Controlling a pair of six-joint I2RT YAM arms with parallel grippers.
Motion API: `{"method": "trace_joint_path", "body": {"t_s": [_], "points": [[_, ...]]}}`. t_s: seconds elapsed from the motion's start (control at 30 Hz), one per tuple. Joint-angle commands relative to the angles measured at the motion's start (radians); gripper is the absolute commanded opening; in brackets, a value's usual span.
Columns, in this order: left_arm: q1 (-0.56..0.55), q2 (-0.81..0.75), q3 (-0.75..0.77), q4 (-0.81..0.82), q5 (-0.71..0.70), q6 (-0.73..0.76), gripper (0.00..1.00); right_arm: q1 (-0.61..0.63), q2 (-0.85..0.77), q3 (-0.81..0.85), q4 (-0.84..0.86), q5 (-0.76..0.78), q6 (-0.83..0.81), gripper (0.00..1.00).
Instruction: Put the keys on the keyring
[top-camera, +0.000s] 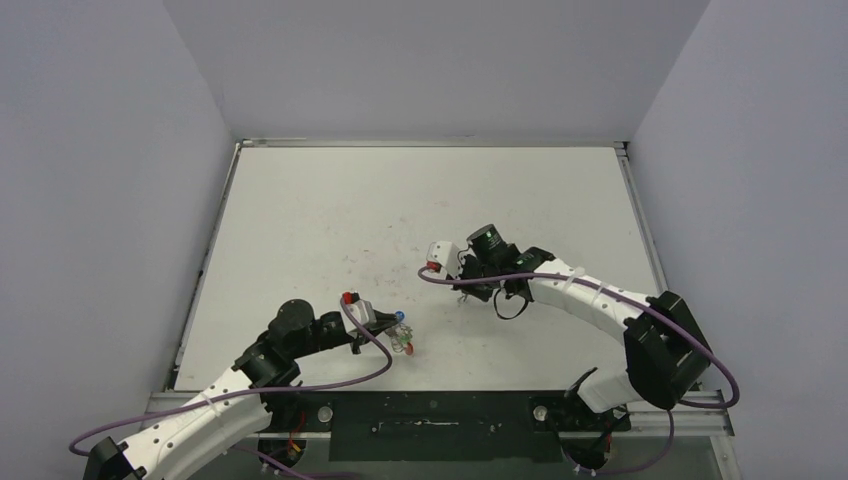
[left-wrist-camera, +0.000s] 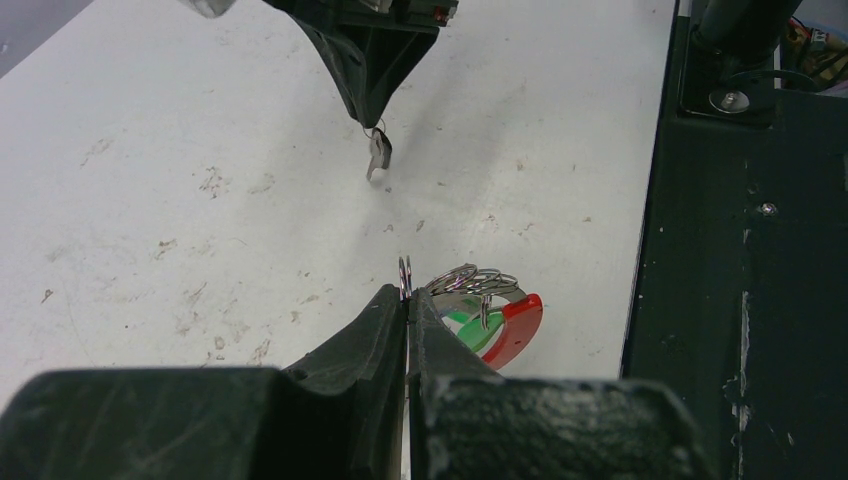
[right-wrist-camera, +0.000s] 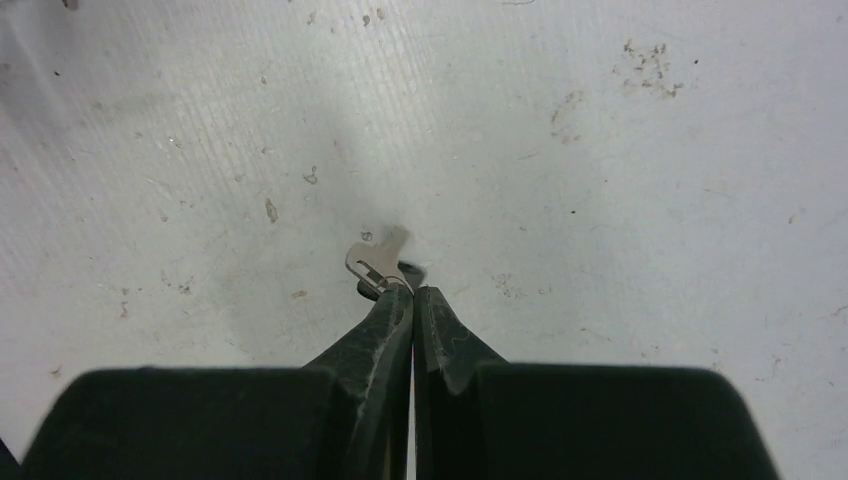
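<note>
- Keyring (left-wrist-camera: 480, 282): a loop of silvery coil with a red section (left-wrist-camera: 522, 325). It is held in the air over the near part of the white tabletop (top-camera: 400, 200), close to the black base rail (left-wrist-camera: 740, 300) along the near edge. In the top view it is a small cluster (top-camera: 404, 342) just off the tip of the left arm.
- Left claw (left-wrist-camera: 407, 298): clenched, with its two dark fingers pressed together. A thin silvery turn at the left end of the keyring stands upright between the fingertips, and the rest of the coil fans out to the right of them.
- Green key head (left-wrist-camera: 462, 325): lies within the keyring's loop, against the red section. Its shaft is not clearly visible. The top view also shows a blue speck (top-camera: 400, 316) at the far side of the same cluster, too small to make out.
- Right claw (right-wrist-camera: 412, 292): clenched near the middle of the tabletop, well apart from the keyring. It grasps a silver key (right-wrist-camera: 372, 265) at its very tip.
- Silver key, left wrist view (left-wrist-camera: 378, 152): hangs below the downward-pointing right claw (left-wrist-camera: 372, 122), and a small black part hangs just beside it. The pictures do not show whether its lower end touches the surface.
- Silver key, right wrist view: the metal blade juts out to the left of the fingertips, and a small dark part sits right at the pinch.
- Tabletop surface: scuffed, with scattered brownish specks around both claws.
</note>
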Motion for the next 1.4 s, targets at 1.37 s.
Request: {"method": "trace_joint_path", "body": {"t_s": [1.37], "points": [[-0.002,0.136,0.106,0.071,0.050,-0.016,0.00,0.218,-0.200,0.033,0.266,-0.352,0.182,0.00]]}}
